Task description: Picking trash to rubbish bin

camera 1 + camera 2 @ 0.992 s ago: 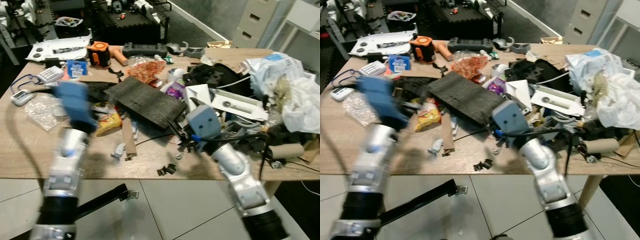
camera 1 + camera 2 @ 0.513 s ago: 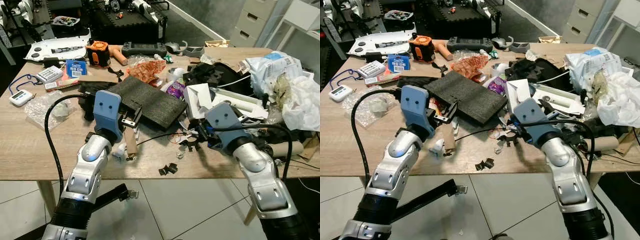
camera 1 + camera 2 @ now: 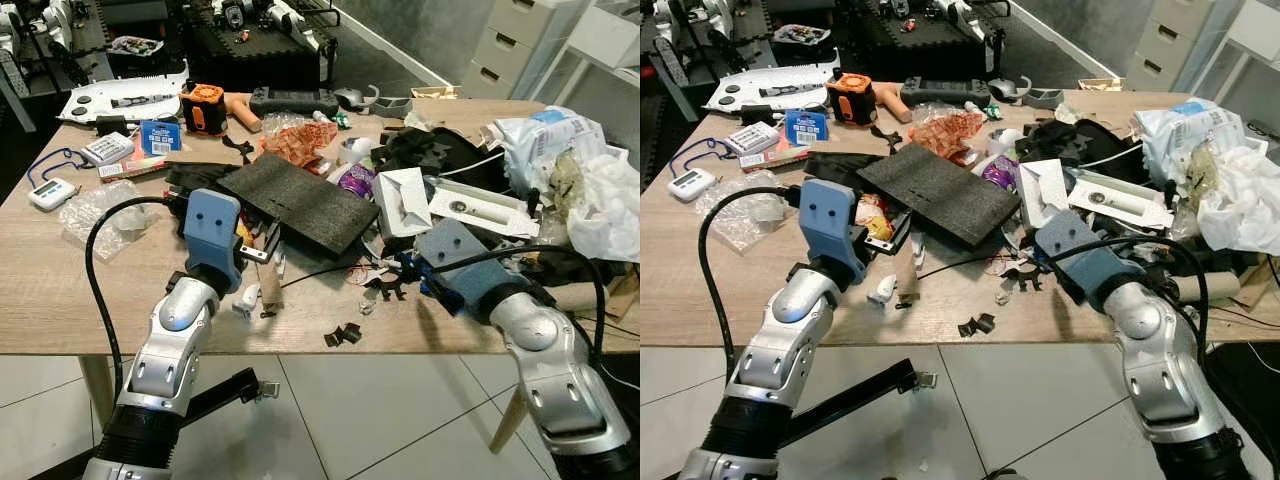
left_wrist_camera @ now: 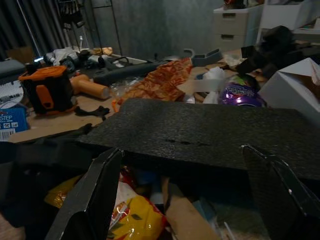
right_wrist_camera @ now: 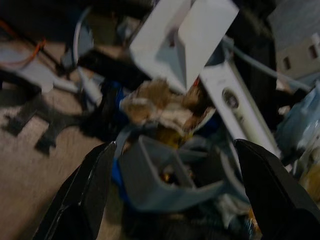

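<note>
Grippers spread: left gripper (image 4: 185, 192) now at yellow wrapper (image 4: 137, 220), right gripper (image 5: 170, 192) over grey scrap (image 5: 165, 180); nothing grasped yet.

head views bright and sharp; wrist views dim, blurred.

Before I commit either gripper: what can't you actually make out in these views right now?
- Yellow wrapper: left wrist view, partly out of frame, in front of the black foam sheet.
- Crumpled scrap: right wrist view, blurred, cannot identify it.
- Right gripper: eye views, fingertips hidden behind its wrist housing.
- White bags: cut off by the edge.
</note>
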Tool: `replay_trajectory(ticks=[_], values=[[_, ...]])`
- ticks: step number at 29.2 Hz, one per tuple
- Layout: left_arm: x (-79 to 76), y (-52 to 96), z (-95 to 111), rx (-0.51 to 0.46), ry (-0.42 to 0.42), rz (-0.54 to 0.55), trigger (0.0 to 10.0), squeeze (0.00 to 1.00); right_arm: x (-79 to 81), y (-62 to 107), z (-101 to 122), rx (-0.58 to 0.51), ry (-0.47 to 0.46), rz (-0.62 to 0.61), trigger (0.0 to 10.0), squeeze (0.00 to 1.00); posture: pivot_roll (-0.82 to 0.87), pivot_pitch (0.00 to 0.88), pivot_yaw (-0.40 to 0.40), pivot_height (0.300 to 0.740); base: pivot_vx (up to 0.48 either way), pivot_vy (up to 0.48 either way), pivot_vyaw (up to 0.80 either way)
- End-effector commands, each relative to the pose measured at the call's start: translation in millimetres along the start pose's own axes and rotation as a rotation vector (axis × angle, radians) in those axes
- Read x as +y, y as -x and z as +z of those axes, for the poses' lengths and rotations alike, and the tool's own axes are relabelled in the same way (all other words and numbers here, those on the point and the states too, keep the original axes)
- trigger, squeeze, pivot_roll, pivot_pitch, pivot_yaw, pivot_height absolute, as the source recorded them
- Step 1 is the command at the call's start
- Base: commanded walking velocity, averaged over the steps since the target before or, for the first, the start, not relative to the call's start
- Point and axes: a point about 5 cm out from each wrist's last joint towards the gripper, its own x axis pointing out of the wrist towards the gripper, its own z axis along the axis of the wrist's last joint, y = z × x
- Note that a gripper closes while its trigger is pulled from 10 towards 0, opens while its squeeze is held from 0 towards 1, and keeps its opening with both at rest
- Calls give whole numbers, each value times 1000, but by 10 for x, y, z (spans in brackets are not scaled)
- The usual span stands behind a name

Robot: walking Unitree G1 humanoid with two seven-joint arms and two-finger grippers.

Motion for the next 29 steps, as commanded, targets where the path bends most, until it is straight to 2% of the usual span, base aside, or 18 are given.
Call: replay_trajectory(ticks=[1,10,19,20,22,23,24,25,26,27,28,29], values=[[-10,21,-26,18,-13,-16,10000,0,53,34,-32,31,7,34,10000,0,-74,116,-6,740,0,0,0],[-10,28,-30,22,-15,-14,10000,0,93,45,-144,108,-1,55,10000,0,-74,128,-10,740,0,0,0],[32,-29,-2,14,-26,2,10000,0,111,20,-296,171,-28,62,10000,0,-59,141,-11,740,0,0,0],[27,-39,4,11,-27,2,10000,0,116,18,-301,172,-39,65,7725,0,-57,149,-9,740,0,0,0],[23,-45,8,10,-28,1,10000,0,119,17,-303,172,-46,66,7725,0,-57,149,-9,740,0,0,0],[17,-48,8,9,-28,0,10000,0,121,15,-302,168,-57,64,4588,0,-57,149,-9,740,0,0,0],[10,-50,10,8,-29,-1,10000,0,122,14,-303,164,-61,62,3216,0,-52,154,-9,740,0,0,0],[5,-51,12,8,-30,-2,10000,0,125,12,-304,160,-65,60,2627,0,-52,154,-9,740,0,0,0],[5,-51,12,8,-30,-2,10000,0,125,12,-304,160,-65,60,2627,0,-52,154,-9,740,0,0,0],[5,-51,17,7,-32,-1,10000,0,142,2,-298,142,-71,62,1294,0,-46,157,-5,740,0,0,0],[5,-51,17,7,-32,-1,10000,0,142,2,-298,142,-71,62,1294,0,-46,157,-5,740,0,0,0],[12,-49,22,5,-34,0,10000,0,155,-6,-278,124,-73,62,0,0,-45,159,-4,740,0,0,0]])
